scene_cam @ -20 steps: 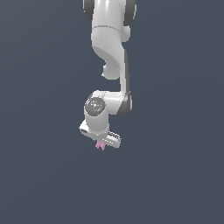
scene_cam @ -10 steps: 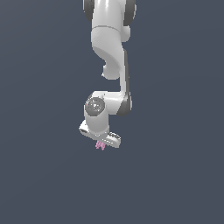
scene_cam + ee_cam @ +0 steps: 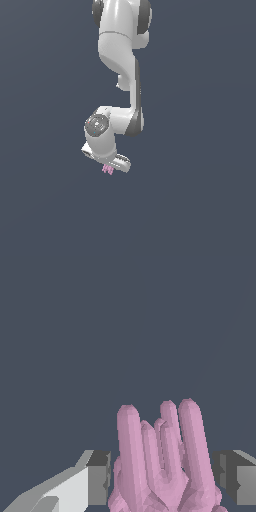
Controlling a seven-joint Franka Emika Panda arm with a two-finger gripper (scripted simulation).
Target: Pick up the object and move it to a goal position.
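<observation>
- The white arm (image 3: 120,65) hangs down from the top edge of the exterior view, bends at a grey-capped joint, and ends in the gripper (image 3: 111,168) a little below the middle of that view.
- The object (image 3: 107,170), a tiny pink lumpy piece, shows just under the gripper's body, on the side toward the exterior view's left, and is far smaller than the hand that carries it.
- In the wrist view the object (image 3: 162,461) fills the space between the two fingers (image 3: 97,476), its ridged prongs standing up side by side like stubby rods from a knobbly base.
- The gripper (image 3: 162,478) appears closed on the object: the grey pads sit close against its base on either side, though actual contact on the side with the darker pad is hard to confirm.
- Around the arm and the object, both views show only flat dark blue-grey; no surface edge, bin, tray or other container can be made out.
- The object appears held clear of everything but the fingers.
</observation>
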